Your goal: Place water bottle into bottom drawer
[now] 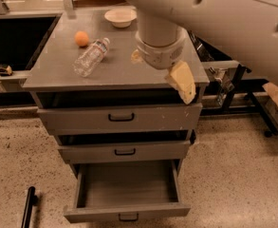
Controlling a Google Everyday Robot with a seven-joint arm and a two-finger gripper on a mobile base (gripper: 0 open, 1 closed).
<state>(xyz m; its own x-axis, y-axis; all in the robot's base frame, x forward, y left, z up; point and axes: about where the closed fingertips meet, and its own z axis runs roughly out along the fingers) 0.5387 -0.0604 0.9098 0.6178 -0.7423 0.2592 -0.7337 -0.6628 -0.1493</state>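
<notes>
The water bottle (pixel 91 57) lies on its side on the grey cabinet top (pixel 58 70), cap pointing to the back right, next to an orange fruit (pixel 81 38). The bottom drawer (pixel 96 214) is pulled out and its inside shows nothing in it. My gripper (pixel 160 70) hangs over the right part of the cabinet top, to the right of the bottle and apart from it. One tan finger (pixel 181 82) sticks out over the front right edge, and the other (pixel 136 56) peeks out on the left of the wrist. The gripper is open and holds nothing.
A white bowl (pixel 121 17) stands at the back of the cabinet top. The two upper drawers (pixel 121 118) are a little ajar. A black bar (pixel 28 205) lies on the speckled floor at the lower left. Black metal frames (pixel 233 87) stand to the right.
</notes>
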